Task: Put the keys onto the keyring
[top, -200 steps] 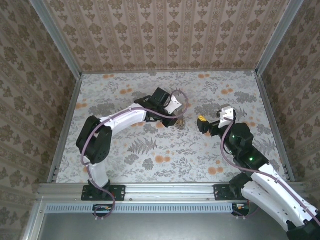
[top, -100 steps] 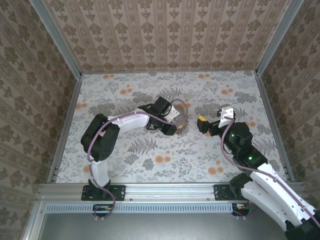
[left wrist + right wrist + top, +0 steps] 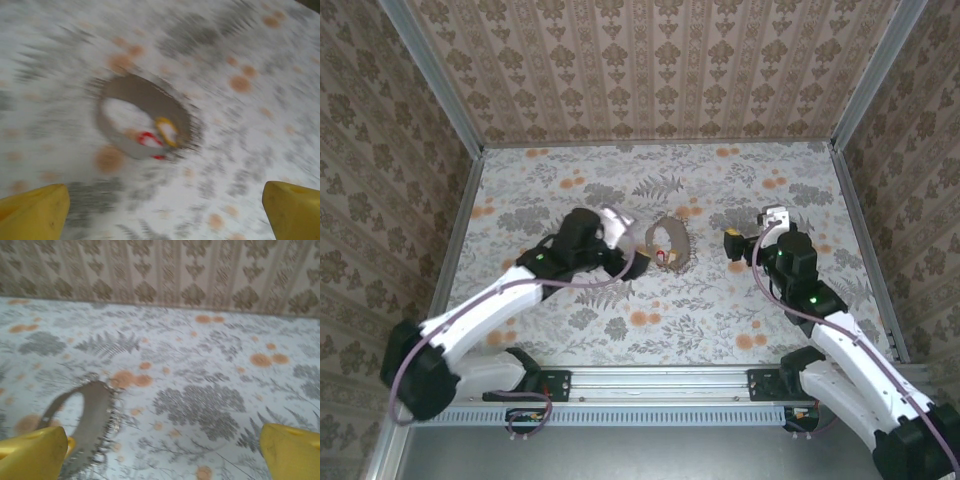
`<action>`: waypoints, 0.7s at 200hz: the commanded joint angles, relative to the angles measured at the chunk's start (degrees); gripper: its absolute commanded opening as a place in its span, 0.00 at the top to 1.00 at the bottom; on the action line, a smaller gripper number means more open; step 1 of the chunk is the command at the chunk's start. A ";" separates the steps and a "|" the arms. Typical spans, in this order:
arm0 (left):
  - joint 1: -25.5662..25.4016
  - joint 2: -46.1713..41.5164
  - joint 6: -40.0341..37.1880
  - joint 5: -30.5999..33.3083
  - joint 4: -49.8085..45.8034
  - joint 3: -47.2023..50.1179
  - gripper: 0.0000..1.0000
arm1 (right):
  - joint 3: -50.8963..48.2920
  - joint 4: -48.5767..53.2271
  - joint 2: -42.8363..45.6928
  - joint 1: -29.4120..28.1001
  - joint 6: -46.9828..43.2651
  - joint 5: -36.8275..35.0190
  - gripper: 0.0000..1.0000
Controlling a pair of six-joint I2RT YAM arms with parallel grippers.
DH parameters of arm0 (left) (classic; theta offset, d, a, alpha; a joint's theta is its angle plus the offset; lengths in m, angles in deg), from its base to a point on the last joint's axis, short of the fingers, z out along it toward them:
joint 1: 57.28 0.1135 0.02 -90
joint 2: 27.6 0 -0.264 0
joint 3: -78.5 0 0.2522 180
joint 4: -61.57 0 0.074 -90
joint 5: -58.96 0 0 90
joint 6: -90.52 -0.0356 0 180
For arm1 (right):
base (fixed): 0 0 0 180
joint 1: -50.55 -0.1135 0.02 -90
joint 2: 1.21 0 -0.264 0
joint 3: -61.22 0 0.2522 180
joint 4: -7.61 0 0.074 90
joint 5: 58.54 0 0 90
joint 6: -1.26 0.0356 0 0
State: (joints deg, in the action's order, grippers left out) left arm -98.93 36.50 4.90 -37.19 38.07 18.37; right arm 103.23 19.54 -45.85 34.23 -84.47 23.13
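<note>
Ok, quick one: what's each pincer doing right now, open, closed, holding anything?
Left pincer: open, holding nothing; the keyring lies ahead of it.
Right pincer: open, holding nothing.

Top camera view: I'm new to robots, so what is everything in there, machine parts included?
keyring: one, brown loop, flat on mid-table
keys: two, one yellow head and one red head, inside the loop; too blurred to tell if threaded
table: one, white with grey ferns and orange flowers
walls: three, brown patterned wallpaper, back and both sides
rail: one, grey metal, near edge
left arm: one, white and black, reaching from lower left
right arm: one, white and black, from lower right
left hand: one, yellow fingers, open and empty, left of the keyring
right hand: one, yellow fingers, open and empty, right of the keyring
</note>
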 commanded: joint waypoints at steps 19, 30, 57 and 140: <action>5.78 -8.51 0.70 27.47 16.02 12.73 0.00 | -8.63 -16.45 -4.90 8.80 0.77 5.98 0.00; 9.21 -7.05 1.63 27.96 13.94 11.94 0.00 | -9.59 -20.93 -7.47 11.67 1.46 8.80 0.00; 14.69 -1.63 0.92 36.10 12.30 10.02 0.00 | -9.79 -28.86 -15.69 14.59 0.66 9.67 0.00; 26.85 12.18 -4.46 34.54 31.80 11.84 0.00 | -8.37 -49.45 -38.72 13.11 -5.69 5.27 0.00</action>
State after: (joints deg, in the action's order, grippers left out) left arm -75.65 45.77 3.46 -1.28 60.80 30.32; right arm 93.90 -18.44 -76.83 47.76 -87.29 31.06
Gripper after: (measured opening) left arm 0.997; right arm 0.999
